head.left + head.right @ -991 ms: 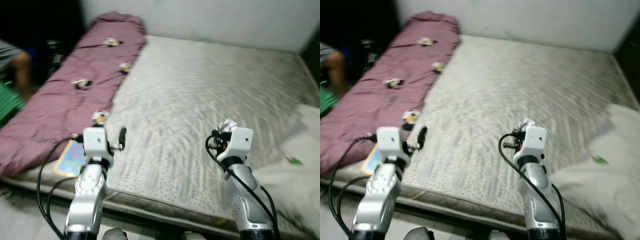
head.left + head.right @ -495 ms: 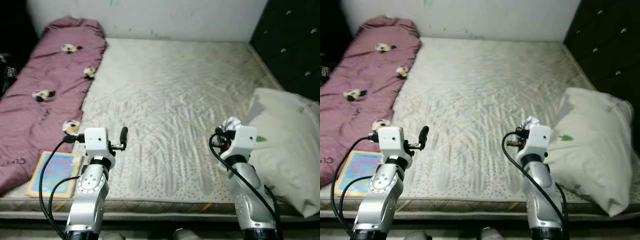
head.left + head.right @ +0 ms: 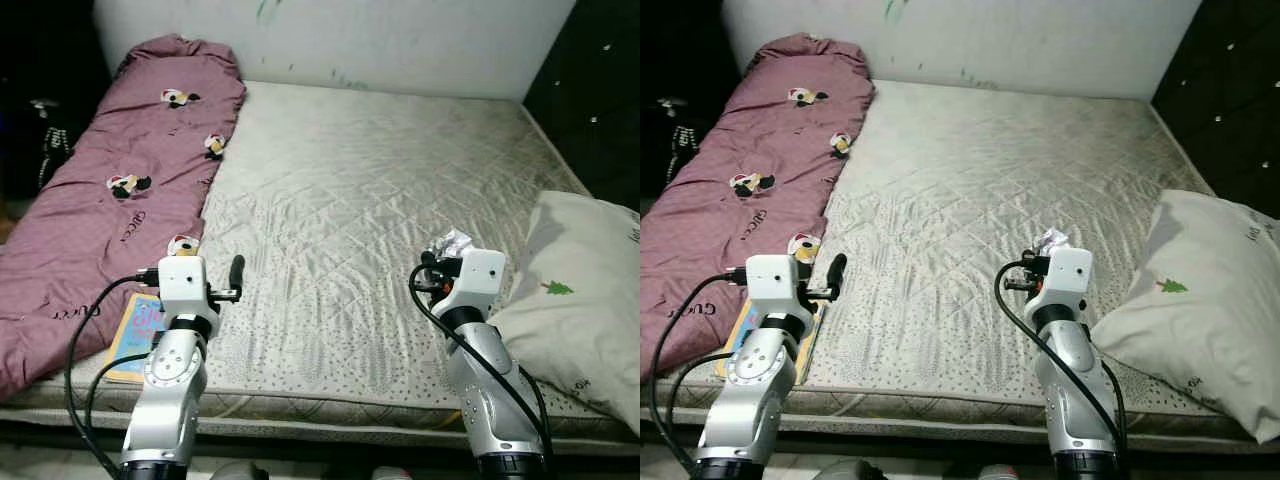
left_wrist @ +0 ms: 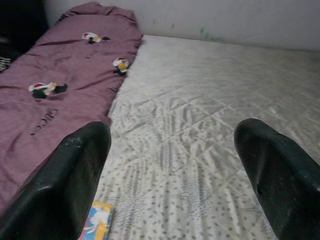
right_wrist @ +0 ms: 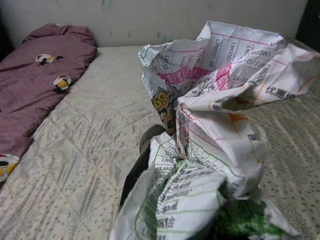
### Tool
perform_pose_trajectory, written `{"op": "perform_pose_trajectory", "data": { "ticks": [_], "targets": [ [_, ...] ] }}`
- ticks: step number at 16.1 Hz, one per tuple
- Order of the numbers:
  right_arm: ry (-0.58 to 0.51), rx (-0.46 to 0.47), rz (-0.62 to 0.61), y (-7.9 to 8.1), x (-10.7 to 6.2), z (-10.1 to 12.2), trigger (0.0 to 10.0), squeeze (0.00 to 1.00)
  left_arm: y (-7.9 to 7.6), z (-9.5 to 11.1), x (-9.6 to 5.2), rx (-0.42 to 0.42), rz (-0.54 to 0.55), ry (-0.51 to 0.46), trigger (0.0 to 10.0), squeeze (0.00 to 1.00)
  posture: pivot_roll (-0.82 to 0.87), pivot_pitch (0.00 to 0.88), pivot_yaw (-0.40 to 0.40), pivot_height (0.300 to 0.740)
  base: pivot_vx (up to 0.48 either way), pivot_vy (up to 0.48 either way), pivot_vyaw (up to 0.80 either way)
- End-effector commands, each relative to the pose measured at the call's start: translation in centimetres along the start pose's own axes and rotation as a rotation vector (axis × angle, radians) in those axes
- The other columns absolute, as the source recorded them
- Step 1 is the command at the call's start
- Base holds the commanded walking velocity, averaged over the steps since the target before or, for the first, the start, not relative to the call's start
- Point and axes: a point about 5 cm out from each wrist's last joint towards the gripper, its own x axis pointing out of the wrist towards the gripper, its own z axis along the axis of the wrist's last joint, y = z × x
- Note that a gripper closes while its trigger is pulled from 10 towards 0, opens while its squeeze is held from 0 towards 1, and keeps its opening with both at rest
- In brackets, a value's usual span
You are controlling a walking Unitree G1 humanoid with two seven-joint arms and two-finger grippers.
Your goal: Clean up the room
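Note:
A crumpled printed paper wrapper (image 5: 215, 115) is held in my right gripper (image 3: 447, 250), which is shut on it above the front right part of the mattress (image 3: 370, 180); the same crumpled wrapper (image 3: 450, 241) pokes out past the wrist. My left gripper (image 3: 236, 272) hovers open over the front left of the mattress, its two black fingers (image 4: 75, 185) spread wide with nothing between them. A colourful book (image 3: 138, 325) lies at the mattress's front left corner, beside my left arm.
A purple quilt (image 3: 110, 190) with cartoon prints runs along the left side of the bed. A white pillow (image 3: 590, 300) with a small green tree print lies at the right. A dark headboard (image 3: 600, 80) stands far right; the wall is behind.
The camera has swung back left: the quilt fills more of the left side and the pillow sits further right. Both grippers keep the same pose, the right still shut on the wrapper.

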Motion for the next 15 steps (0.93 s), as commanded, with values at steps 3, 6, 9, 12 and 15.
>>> {"op": "perform_pose_trajectory", "data": {
  "ticks": [3,6,9,12,15],
  "targets": [
    [0.005,-0.006,-0.005,-0.2,0.09,-0.08,10.0,0.0,-0.3,-0.03,0.03,0.0,-0.006,0.003,10.0,0.0,-0.04,0.0,-0.016,0.74,0.0,0.373,0.0],
    [0.005,-0.012,0.002,-0.03,0.09,-0.13,10.0,0.0,-0.28,-0.06,0.0,-0.001,-0.004,0.003,10.0,0.0,-0.04,0.0,-0.015,0.74,0.0,0.379,-0.48],
    [0.008,-0.01,0.005,-0.05,0.04,-0.19,10.0,0.0,-0.35,-0.07,-0.01,-0.004,-0.002,0.004,10.0,0.0,-0.04,0.0,-0.019,0.74,0.0,0.379,-0.38],
    [0.012,-0.002,0.006,0.0,-0.01,-0.21,10.0,0.0,-0.4,-0.1,-0.03,-0.006,-0.003,0.004,10.0,0.0,-0.05,0.0,-0.019,0.74,0.0,0.38,0.0],
    [0.016,-0.003,0.004,0.04,-0.04,-0.29,10.0,0.0,-0.61,0.02,-0.04,-0.001,-0.013,-0.01,10.0,0.0,-0.04,0.0,-0.021,0.74,0.0,0.109,0.0]
  ]
}}
